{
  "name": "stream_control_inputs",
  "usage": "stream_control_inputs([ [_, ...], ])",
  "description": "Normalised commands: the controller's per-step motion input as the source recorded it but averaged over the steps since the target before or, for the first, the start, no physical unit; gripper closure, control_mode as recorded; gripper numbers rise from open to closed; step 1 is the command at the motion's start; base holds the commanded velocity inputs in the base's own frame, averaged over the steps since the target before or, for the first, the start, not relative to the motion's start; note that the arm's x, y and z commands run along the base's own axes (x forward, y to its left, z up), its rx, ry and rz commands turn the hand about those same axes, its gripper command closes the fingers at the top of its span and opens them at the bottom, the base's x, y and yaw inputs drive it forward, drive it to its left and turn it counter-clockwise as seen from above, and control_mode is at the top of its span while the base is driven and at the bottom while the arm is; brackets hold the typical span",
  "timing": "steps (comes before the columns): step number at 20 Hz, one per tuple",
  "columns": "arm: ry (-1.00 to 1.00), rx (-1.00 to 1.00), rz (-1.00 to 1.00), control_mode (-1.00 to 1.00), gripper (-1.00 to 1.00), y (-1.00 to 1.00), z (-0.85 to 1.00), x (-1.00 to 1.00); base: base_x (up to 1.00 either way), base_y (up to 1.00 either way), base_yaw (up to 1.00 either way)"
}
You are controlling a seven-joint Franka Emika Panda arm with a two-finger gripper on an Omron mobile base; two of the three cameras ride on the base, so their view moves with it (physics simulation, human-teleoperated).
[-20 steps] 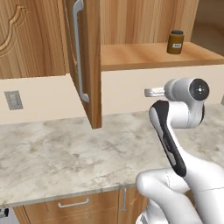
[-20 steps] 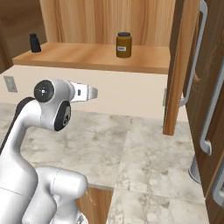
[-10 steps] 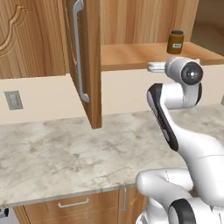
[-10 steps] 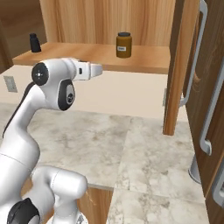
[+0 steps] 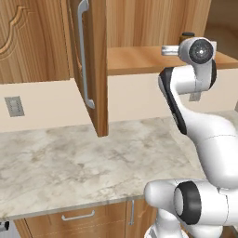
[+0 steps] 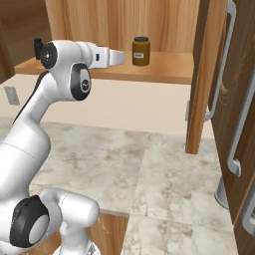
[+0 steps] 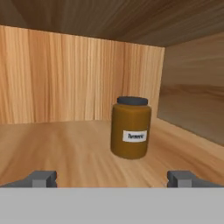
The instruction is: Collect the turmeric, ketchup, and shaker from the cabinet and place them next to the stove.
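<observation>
Hand: gripper [image 7: 112,178] wide open, holding nothing, levelled at shelf height to reach straight in | Target: turmeric jar [image 7: 131,127] upright on cabinet shelf [image 6: 164,67], ahead of the fingertips, not touched | Clearance: bare shelf both sides of jar; open door [image 5: 90,65] stands well aside.

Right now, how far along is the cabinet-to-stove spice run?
Done: the cabinet door stands open. In hand: nothing; the open pincer is at shelf height facing the turmeric, which stands upright on the shelf, untouched. Left: grasping and carrying all three items.
</observation>
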Motion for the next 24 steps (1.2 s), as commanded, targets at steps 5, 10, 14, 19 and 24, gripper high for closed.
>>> stream_control_inputs([
  [5, 0.00, 0.00, -0.01, -1.00, -1.00, -0.21, 0.10, 0.36, 0.00, 0.00, 0.00],
  [10, 0.00, 0.00, 0.00, -1.00, -1.00, -0.14, 0.03, 0.45, 0.00, 0.00, 0.00],
  [14, -0.02, 0.10, 0.00, -1.00, -1.00, -0.34, -0.11, 0.36, 0.00, 0.00, 0.00],
  [19, 0.02, 0.10, 0.00, -1.00, -1.00, -0.18, 0.00, 0.32, 0.00, 0.00, 0.00],
  [24, 0.00, 0.00, -0.04, -1.00, -1.00, -0.11, 0.10, 0.01, 0.00, 0.00, 0.00],
])
